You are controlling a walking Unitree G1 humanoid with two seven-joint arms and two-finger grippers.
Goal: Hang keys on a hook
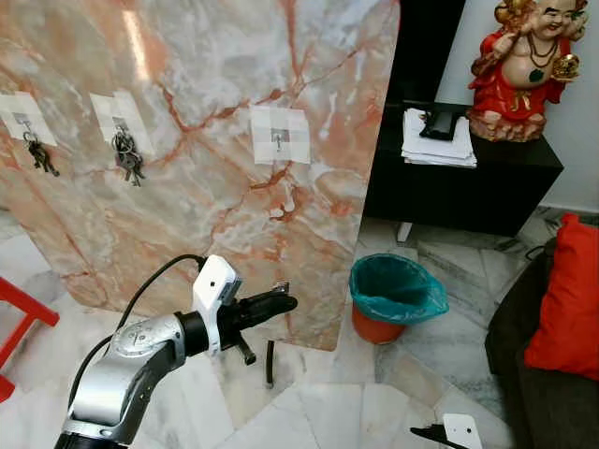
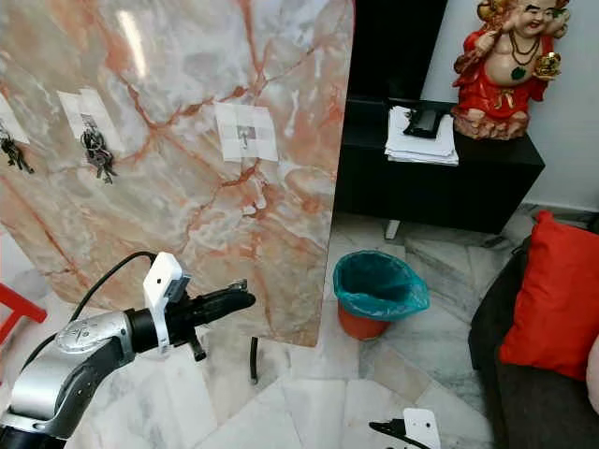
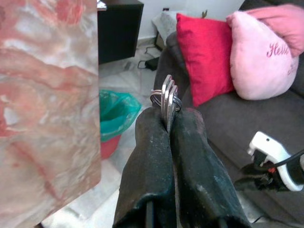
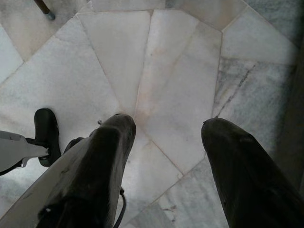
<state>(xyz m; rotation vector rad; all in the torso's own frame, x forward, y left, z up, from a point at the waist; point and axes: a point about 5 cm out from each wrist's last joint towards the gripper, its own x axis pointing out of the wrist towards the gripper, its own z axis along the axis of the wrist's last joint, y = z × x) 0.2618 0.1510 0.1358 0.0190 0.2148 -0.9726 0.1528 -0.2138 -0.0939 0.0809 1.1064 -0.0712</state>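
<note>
Forward-pointing keys (image 3: 167, 97), upright between left gripper (image 1: 281, 301) jaws

You see glossy, smooth orange-veined marble panel (image 1: 206, 140); beside it, the bin (image 1: 393, 299) wears thin teal plastic. The keys (image 3: 167, 97) look like bright metal, pinched by dusty matt black left gripper (image 3: 171, 124) fingers. The floor (image 4: 171, 80) is polished marble.

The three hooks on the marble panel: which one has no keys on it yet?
The rightmost hook, nearest the panel's edge, is bare. The leftmost hook and the middle hook each carry a bunch of keys.
</note>
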